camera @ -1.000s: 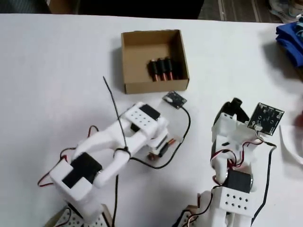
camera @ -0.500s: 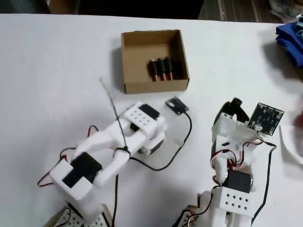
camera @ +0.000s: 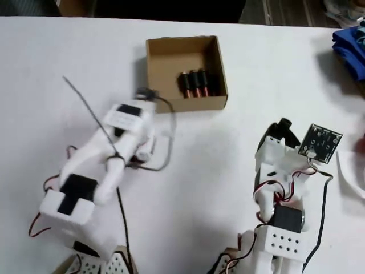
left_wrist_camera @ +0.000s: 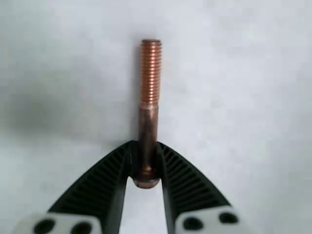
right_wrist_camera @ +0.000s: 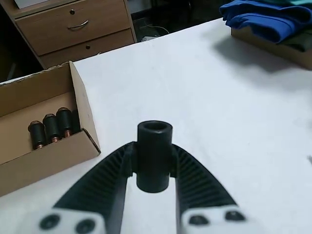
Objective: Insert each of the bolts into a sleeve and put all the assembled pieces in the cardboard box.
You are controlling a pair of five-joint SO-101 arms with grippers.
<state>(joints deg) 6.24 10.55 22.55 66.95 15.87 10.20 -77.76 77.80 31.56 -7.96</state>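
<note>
We see a white table (camera: 256, 74) with both arms on it, and behind its far edge a wooden set of drawers (right_wrist_camera: 73, 27). The left arm (camera: 97, 165) stretches from the near edge toward the box, and its wrist ends just short of the box's near left corner. The right arm (camera: 282, 188) sits folded at the near right, well apart from the left one.

The cardboard box (camera: 188, 104) stands open toward the far side of the table, between the two arms. A blue cloth (camera: 349, 48) lies at the table's far right edge.

Inside the box we count three assembled pieces (camera: 195, 84) lying side by side against its right wall, black with copper ends. A dark shape just beside them we cannot make out.

The right gripper (right_wrist_camera: 152, 148) is pinching a black sleeve (right_wrist_camera: 154, 161) around its middle. The sleeve stands upright with its open bore facing up, and it is held over bare table, apart from the box.

The left gripper (left_wrist_camera: 145, 151) is pressed onto a copper bolt (left_wrist_camera: 149, 97) at its head end. The head sits just inside the fingers, and the threaded end points straight away from them over the table. We cannot tell whether the bolt touches the surface
</note>
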